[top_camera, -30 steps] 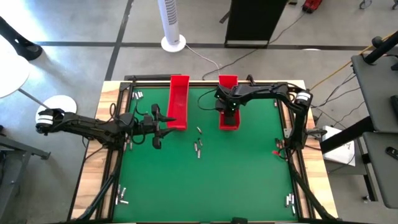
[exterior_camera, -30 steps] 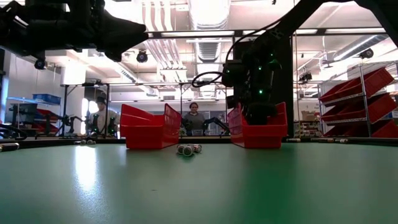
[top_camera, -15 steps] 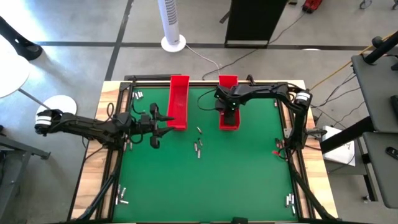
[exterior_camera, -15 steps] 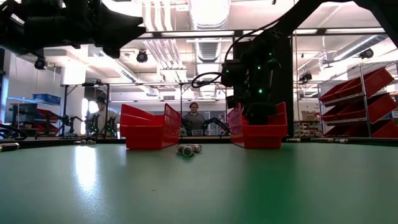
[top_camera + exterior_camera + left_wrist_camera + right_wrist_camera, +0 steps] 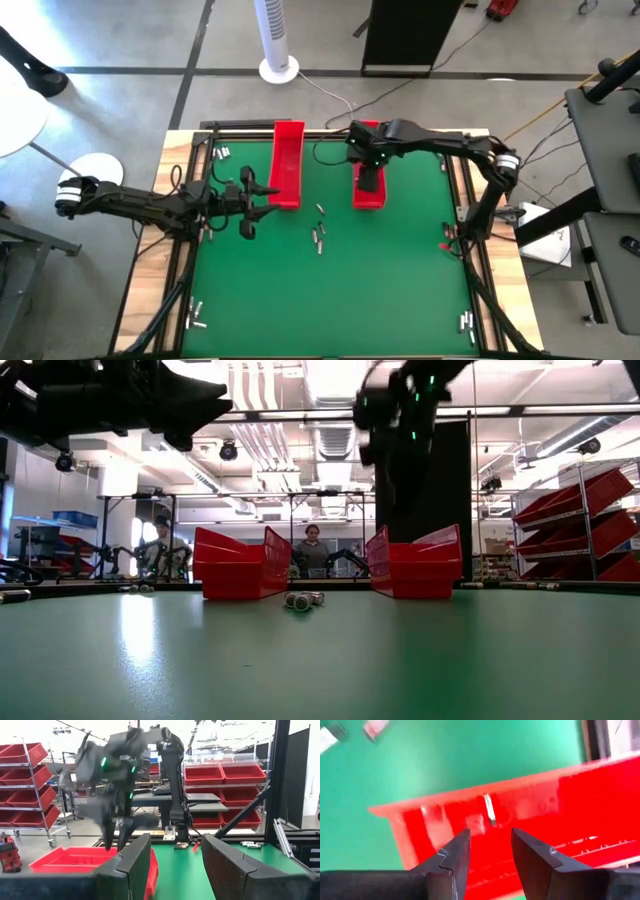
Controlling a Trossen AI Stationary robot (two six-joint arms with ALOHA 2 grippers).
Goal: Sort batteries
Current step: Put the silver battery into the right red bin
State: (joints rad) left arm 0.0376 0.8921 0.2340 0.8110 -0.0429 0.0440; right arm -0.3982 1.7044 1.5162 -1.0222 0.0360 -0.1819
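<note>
From above, my right gripper [image 5: 369, 178] hangs over the right red tray [image 5: 367, 195], a long plastic box with thin walls, and my left gripper [image 5: 248, 205] waits over the flat green mat [image 5: 390, 280], just beside the near end of the left red tray [image 5: 288, 165]. A few batteries [image 5: 318, 234], small silvery cylinders, lie loose on the mat between the two trays and a little nearer to the front; more batteries lie along the wooden frame at the left edge and in the near corners. From the table level, both trays [image 5: 238, 565] stand with their slanted walls on the smooth mat, the loose batteries [image 5: 303, 600] lie in front of the gap between them, and my right arm is up above the right tray [image 5: 418, 565]; a person [image 5: 312, 550] sits in the room behind. In my left wrist view, my left fingers [image 5: 135, 865], dark and angular, are spread apart with nothing between them, and the other arm hangs above a red tray [image 5: 75, 860]. In my right wrist view, my right fingers [image 5: 452, 855] stand a little apart and empty above the glossy red tray wall [image 5: 600, 780], where one pale slim battery [image 5: 489, 809] shows inside, blurred.
</note>
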